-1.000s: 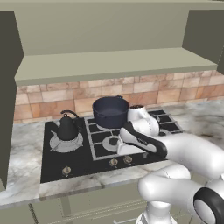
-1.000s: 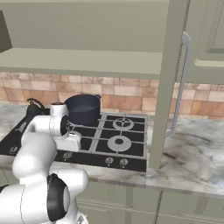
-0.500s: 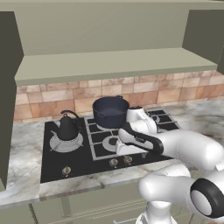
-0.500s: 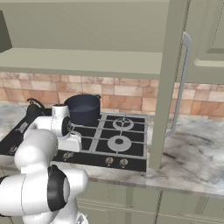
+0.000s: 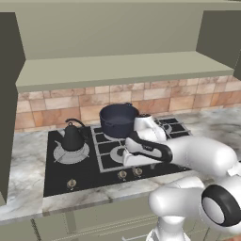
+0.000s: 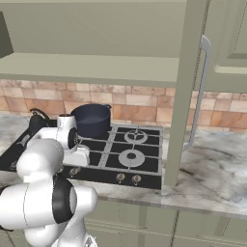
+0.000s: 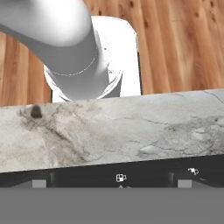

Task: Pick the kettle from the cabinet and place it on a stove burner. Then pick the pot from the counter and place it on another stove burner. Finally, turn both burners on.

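Observation:
The small dark kettle (image 5: 73, 137) stands on the wide silvery stove burner (image 5: 60, 155) at the stove's left. Behind the arm, the navy pot (image 5: 116, 120) (image 6: 91, 119) sits on a rear burner with a grey grate. My gripper (image 5: 129, 161) (image 6: 77, 160) hangs over the stove's front middle, just behind the row of knobs (image 5: 122, 174). In the hand view its fingertips (image 7: 38, 183) stand wide apart at the bottom edge, open and empty, above the black stove front and the marbled counter (image 7: 109, 131) edge.
The olive cabinet's open door (image 6: 185, 96) with its grey bar handle (image 6: 201, 91) stands edge-on right of the stove. The cabinet shelf (image 5: 117, 70) runs overhead. Two free grated burners (image 6: 131, 157) lie at the stove's right. Counter (image 6: 212, 169) extends rightward.
The hand has sunk slightly and drifted toward the stove's front edge while the arm's upper links swung. Kettle and pot have stayed put; the gripper remains open.

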Controlling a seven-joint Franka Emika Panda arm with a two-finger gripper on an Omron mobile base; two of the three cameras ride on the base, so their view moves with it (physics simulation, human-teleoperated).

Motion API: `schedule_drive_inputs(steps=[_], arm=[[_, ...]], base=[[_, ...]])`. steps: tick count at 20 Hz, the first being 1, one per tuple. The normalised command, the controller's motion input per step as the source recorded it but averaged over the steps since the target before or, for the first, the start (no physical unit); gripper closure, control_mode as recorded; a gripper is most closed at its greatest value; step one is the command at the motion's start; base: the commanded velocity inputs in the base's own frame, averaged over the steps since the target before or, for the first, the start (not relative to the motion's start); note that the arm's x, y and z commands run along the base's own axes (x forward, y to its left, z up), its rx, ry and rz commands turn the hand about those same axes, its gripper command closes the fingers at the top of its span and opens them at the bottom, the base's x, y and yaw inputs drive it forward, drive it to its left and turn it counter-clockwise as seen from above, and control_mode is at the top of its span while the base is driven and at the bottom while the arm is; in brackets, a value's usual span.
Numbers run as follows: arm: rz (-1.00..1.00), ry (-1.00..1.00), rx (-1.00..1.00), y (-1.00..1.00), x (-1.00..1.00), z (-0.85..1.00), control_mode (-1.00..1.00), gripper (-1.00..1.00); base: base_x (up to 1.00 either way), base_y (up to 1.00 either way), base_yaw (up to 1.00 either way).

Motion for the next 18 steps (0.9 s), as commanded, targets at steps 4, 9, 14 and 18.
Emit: schedule_drive_inputs(steps=[4, 9, 14, 18], arm=[[0.00, 0.00, 0.00, 0.03, 0.10, -0.16, -1.00, -1.00], [0.00, 0.00, 0.00, 0.00, 0.11, -0.21, -1.00, -1.00], [0.00, 0.00, 0.00, 0.00, 0.14, -0.20, -1.00, -1.00], [0.00, 0.00, 0.00, 0.00, 0.17, -0.13, -1.00, -1.00]], base=[[0.00, 0.00, 0.00], [0.00, 0.00, 0.00], [0.00, 0.00, 0.00], [0.00, 0.00, 0.00]])
